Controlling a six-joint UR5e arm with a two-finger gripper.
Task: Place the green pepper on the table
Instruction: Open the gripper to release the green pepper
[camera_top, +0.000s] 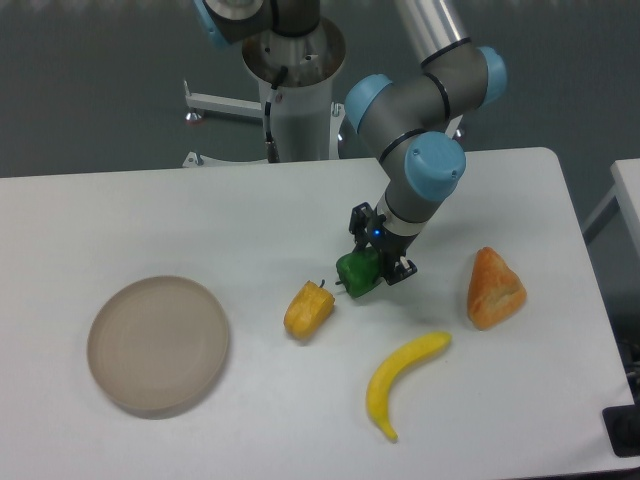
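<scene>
Gripper (375, 262) clamps green pepper (359, 273) near middle of tabletop (200, 220), pepper at fingertips, low, whether touching surface unclear. Stem points toward orange pepper (308, 310) just beside. Gripper looks still for now.

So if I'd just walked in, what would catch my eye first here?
Probably the grey-and-blue arm reaching down mid-table, its gripper shut on a bright green pepper. Next, the food scattered on the white table: an orange pepper just left of the green one, a banana in front, a bread piece to the right. A beige plate sits far left.
</scene>
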